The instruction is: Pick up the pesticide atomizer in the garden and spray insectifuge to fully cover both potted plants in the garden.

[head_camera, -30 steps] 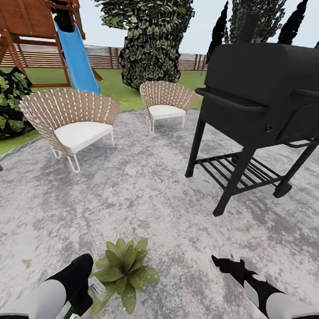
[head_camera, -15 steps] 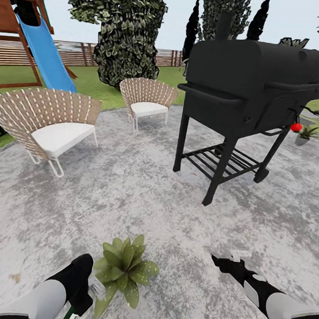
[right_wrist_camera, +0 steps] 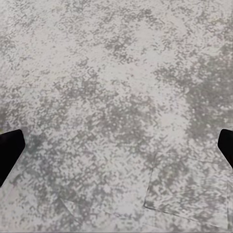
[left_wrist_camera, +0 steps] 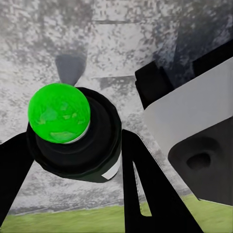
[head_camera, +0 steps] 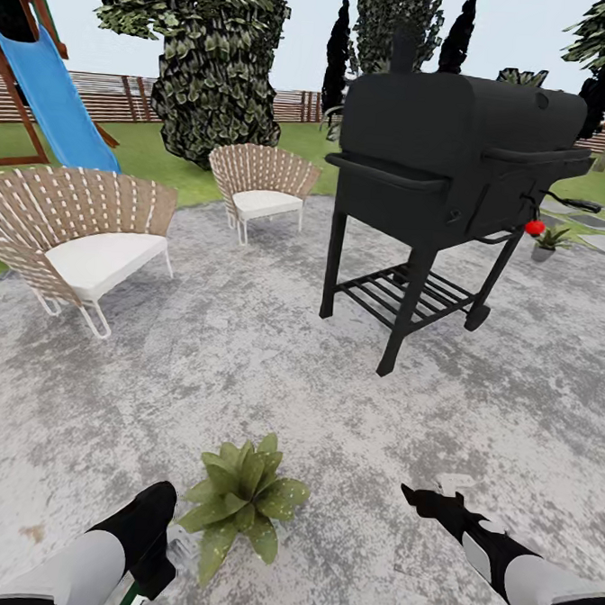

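On the grey patio, a potted plant [head_camera: 242, 499] sat before the black grill [head_camera: 452, 160], the left gripper [head_camera: 163, 554] just beside it. That gripper [left_wrist_camera: 73, 160] pinched the dark atomizer [left_wrist_camera: 73, 133]. The right gripper [right_wrist_camera: 116, 145] hung spread above paving.

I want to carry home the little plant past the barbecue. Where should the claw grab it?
Take the far potted plant by its round grey pot, coming in low from the side. Its pointed leaves spread over the top, so a grab from above would likely crush them.
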